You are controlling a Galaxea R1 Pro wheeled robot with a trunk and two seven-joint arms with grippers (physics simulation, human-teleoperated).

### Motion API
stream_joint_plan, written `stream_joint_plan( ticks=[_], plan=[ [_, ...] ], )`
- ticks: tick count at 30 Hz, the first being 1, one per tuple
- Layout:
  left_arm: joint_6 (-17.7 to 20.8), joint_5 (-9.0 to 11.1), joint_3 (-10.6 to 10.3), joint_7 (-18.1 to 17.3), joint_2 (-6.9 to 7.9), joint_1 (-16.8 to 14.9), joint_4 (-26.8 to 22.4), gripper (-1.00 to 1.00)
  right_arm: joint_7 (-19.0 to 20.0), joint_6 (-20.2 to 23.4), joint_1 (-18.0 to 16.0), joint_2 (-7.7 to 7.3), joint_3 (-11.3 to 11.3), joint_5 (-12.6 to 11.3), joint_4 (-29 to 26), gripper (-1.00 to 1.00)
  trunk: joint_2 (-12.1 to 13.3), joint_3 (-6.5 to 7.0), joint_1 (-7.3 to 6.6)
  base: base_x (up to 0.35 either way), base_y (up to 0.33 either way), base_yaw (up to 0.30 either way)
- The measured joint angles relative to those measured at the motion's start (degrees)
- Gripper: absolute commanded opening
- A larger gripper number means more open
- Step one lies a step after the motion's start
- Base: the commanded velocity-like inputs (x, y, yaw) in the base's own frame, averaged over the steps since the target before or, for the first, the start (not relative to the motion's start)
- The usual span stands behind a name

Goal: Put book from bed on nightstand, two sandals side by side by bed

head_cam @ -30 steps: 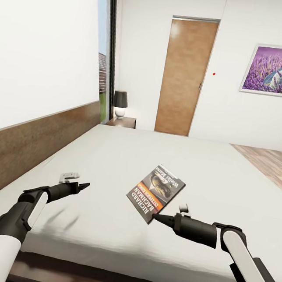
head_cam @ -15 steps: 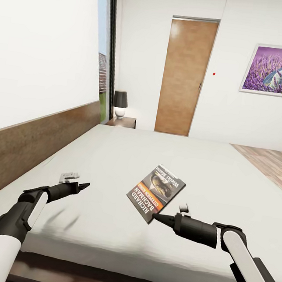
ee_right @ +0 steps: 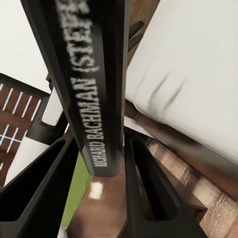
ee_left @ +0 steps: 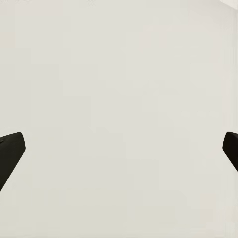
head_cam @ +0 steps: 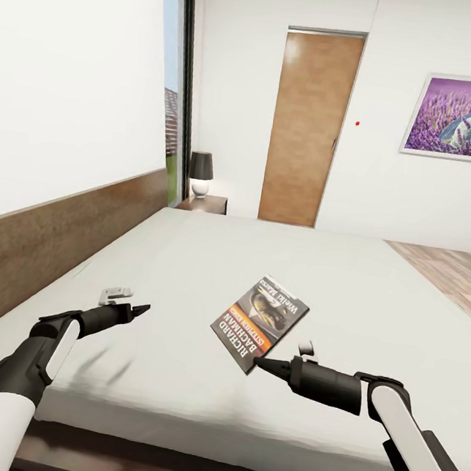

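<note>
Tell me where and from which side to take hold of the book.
Grip the book at its spine corner, the near lower end, coming from the robot's right. The right hand is already there, and the right wrist view shows its fingers on either side of the thin spine. The cover tilts up off the bed, leaving that edge exposed.

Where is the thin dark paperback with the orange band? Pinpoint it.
In the head view the paperback is right of centre, lifted above the pale grey-white mattress, its lower corner clamped in the right gripper.

walls white | door point(head_cam: 308, 126) brown | lavender picture point(head_cam: 460, 118) | window point(head_cam: 174, 88) | lamp point(head_cam: 200, 173) | plank floor point(head_cam: 452, 273)
</note>
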Motion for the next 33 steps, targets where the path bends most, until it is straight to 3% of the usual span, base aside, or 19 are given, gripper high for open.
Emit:
stream_joint_plan(
  ticks=[16,25,33],
  plan=[
    [0.1,0.0,0.0,0.1,0.0,0.0,0.0,1.0,-0.2,0.0,0.0,0.13,0.2,0.3,-0.2,-1.0,0.0,0.0,0.0,0.002,0.0,0.0],
    [0.4,0.0,-0.2,0.1,-0.03,0.0,-0.2,1.0,-0.1,0.0,0.0,0.24,0.3,2.1,-0.1,-1.0,0.0,0.0,0.0,0.0,0.0,0.0],
    [0.5,-0.1,-2.6,0.2,-0.08,0.0,-0.4,1.0,-0.2,0.0,0.0,0.25,0.3,2.5,0.0,-1.0,2.8,1.25,-1.53,0.0,0.0,0.0]
  ],
)
